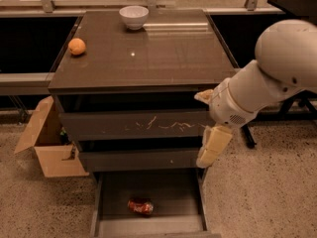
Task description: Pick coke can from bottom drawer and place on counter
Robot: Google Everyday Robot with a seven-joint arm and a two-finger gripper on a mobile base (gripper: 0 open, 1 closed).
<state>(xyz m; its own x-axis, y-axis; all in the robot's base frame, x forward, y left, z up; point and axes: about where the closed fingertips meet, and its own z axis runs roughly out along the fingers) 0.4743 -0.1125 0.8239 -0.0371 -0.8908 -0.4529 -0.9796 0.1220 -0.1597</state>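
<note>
The coke can [140,207] lies on its side on the grey floor of the open bottom drawer [163,192], left of the middle. The counter [143,53] is the glossy grey-brown top of the cabinet. My gripper [213,148] hangs from the white arm at the cabinet's right front corner, level with the middle drawer. It is above and to the right of the can and apart from it, with nothing seen in it.
An orange [77,46] sits at the counter's left edge and a white bowl [133,17] at its back. The scratched top drawer [133,125] and middle drawer [141,158] are closed. An open cardboard box [47,140] stands on the floor at the left.
</note>
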